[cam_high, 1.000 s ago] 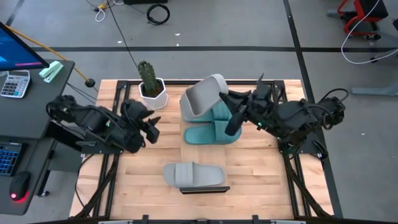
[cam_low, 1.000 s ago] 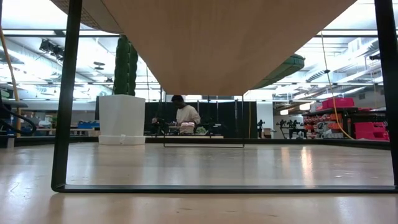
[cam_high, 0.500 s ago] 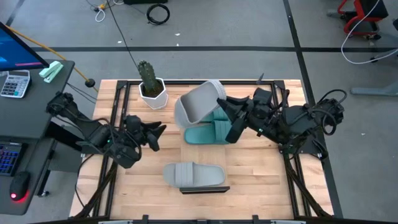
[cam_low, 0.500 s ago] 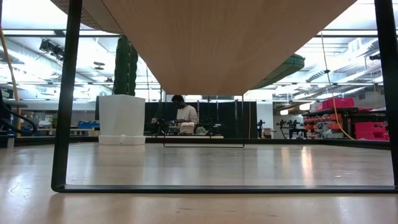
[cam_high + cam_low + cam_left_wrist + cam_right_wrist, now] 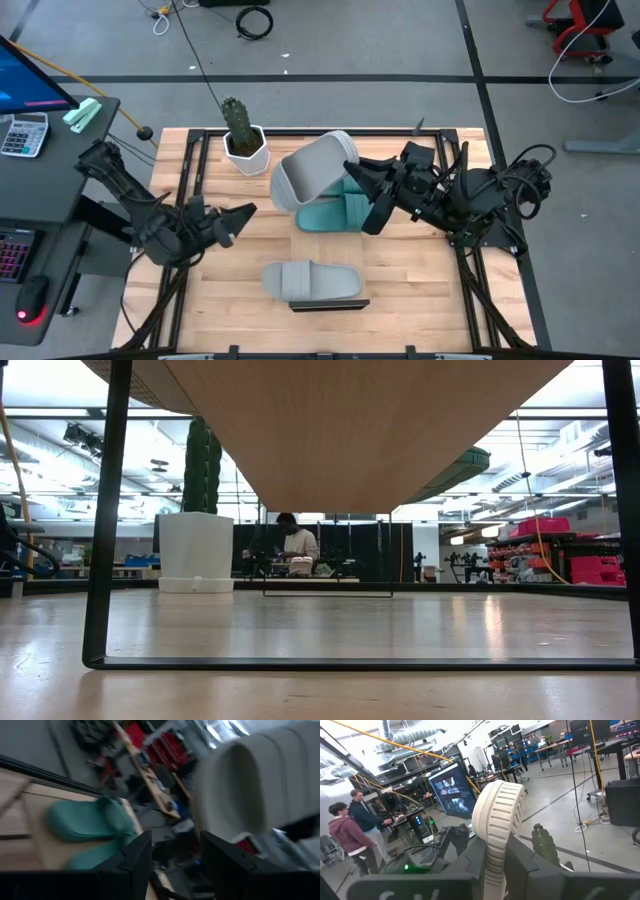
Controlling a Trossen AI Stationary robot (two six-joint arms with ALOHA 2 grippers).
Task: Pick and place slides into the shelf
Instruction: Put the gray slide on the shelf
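Note:
My right gripper [image 5: 352, 178] is shut on a light grey slide [image 5: 312, 175], held up over the table's middle. Two teal slides [image 5: 338, 208] lie side by side on the shelf below and to its right. A second grey slide [image 5: 312, 281] lies sole down on the shelf [image 5: 345, 302] near the table's front edge; the shelf's underside [image 5: 360, 430] fills the top of the low view. My left gripper [image 5: 238, 216] is open and empty at the table's left, its fingers [image 5: 132, 862] pointing toward the slides. My right gripper pinches the grey slide's ribbed strap [image 5: 496, 837] between its two fingers [image 5: 472, 862]. The fingers come from the table's right, slanting a little downward. The slide is lifted clear of the table and tipped up, its foot opening [image 5: 300, 183] turned toward the table's left.
A cactus in a white pot [image 5: 243, 148] stands at the table's far left, also in the low view [image 5: 196, 550]. The shelf's black legs [image 5: 105, 510] stand at either side of the low view. A desk with a keyboard [image 5: 20, 130] is left of the table. People [image 5: 350, 830] stand in the room beyond.
My right gripper has carried the grey slide a little toward the table's left, still over the teal slides, and the slide has tipped further toward the left. My left gripper has moved a little nearer the front edge.

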